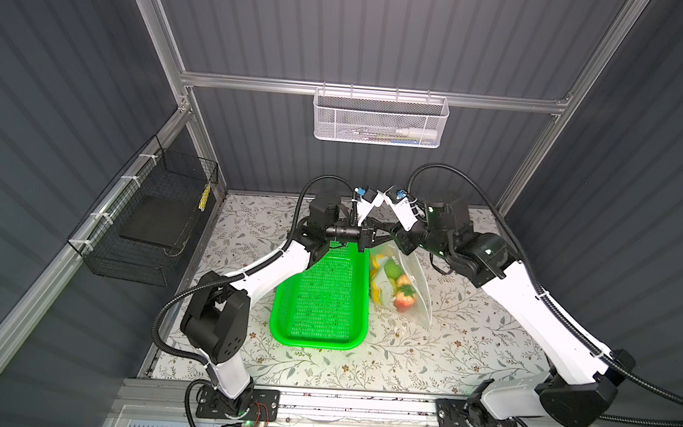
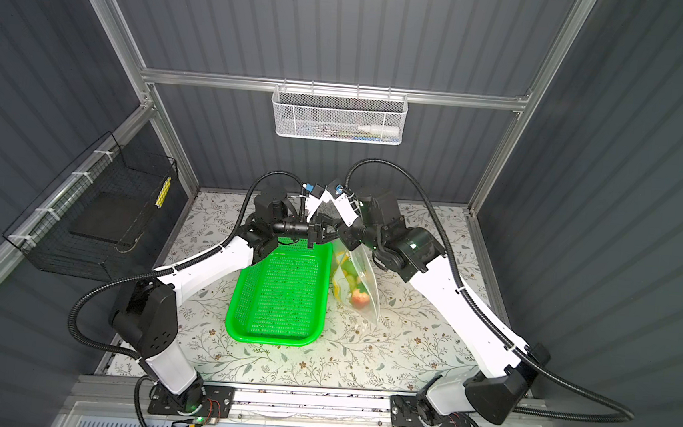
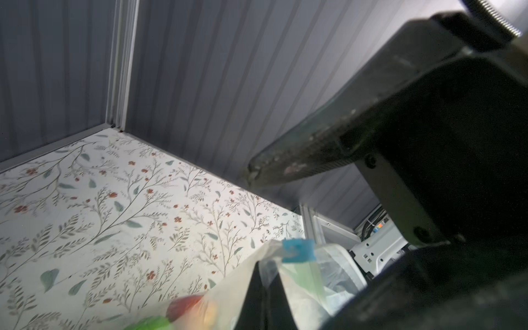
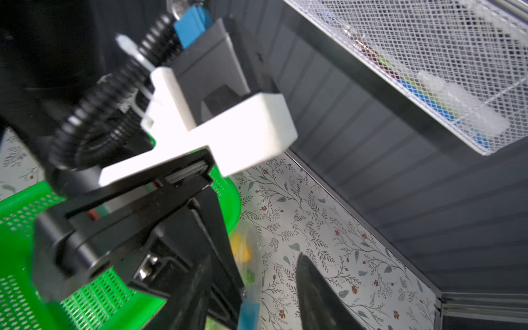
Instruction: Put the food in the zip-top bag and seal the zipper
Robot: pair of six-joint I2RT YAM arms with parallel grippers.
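The clear zip-top bag hangs upright beside the basket, its bottom on the table in both top views. The food shows through the plastic: a red strawberry, a green ball and yellow pieces. My left gripper is shut on the bag's top edge, just beside the zipper's light-blue slider. My right gripper is open. Its two fingers stand on either side of the bag's edge and the slider, with a gap on both sides. In a top view both grippers meet above the bag's mouth.
An empty green perforated basket lies left of the bag, close against it. A white mesh basket hangs on the back wall and a black wire basket on the left wall. The back wall is well behind both wrists.
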